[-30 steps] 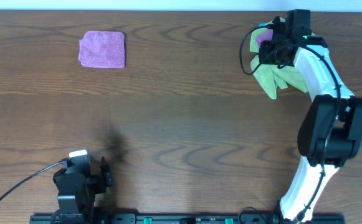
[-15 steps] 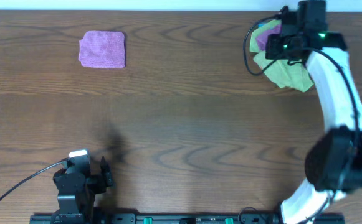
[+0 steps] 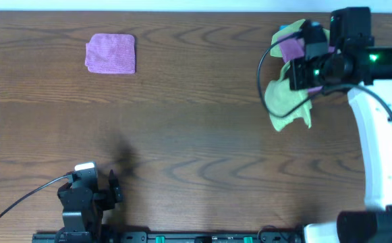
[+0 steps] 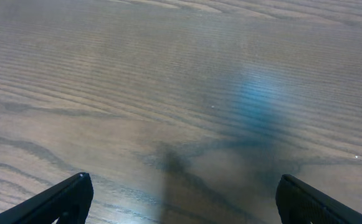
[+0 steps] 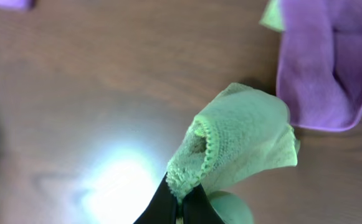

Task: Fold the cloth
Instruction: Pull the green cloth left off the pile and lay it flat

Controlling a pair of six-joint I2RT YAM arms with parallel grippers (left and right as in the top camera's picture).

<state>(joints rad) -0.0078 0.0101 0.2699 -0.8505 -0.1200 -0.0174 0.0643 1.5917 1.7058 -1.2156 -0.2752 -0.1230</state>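
**Position of the work piece.** The lime-green microfibre cloth is at the far right of the brown wooden table. It is not lying flat. It hangs in a crumpled bunch from your right gripper, with most of the fabric trailing below and to the left of the fingers in the overhead view. I cannot tell whether its lower end rests on the table.

**Right gripper.** The jaws are closed tight on a hemmed edge of the cloth. The wrist view shows the stitched border pinched between the fingertips and the rest of the fabric ballooning away from them.

**Left gripper.** Your left gripper is parked at the near left edge with its jaws spread wide. It holds nothing, and only bare wood shows between its fingers.

**Surroundings.** A loose purple microfibre cloth lies just beside the held cloth, in a heap at the far right corner with a scrap of yellow-green fabric. I cannot tell whether the cloth touches that heap. A flat purple square cloth sits well apart at the far left.

**Progress.** In my judgement the task is at an early stage.
- Done: you have the right cloth in hand by one edge.
- Not done: no fold has been made, and no crease shows.

**Left to do, as I judge it.**
- Carry the cloth to open table.
- Spread it flat and square.
- Bring one edge over to meet the opposite one.
- Release the cloth.
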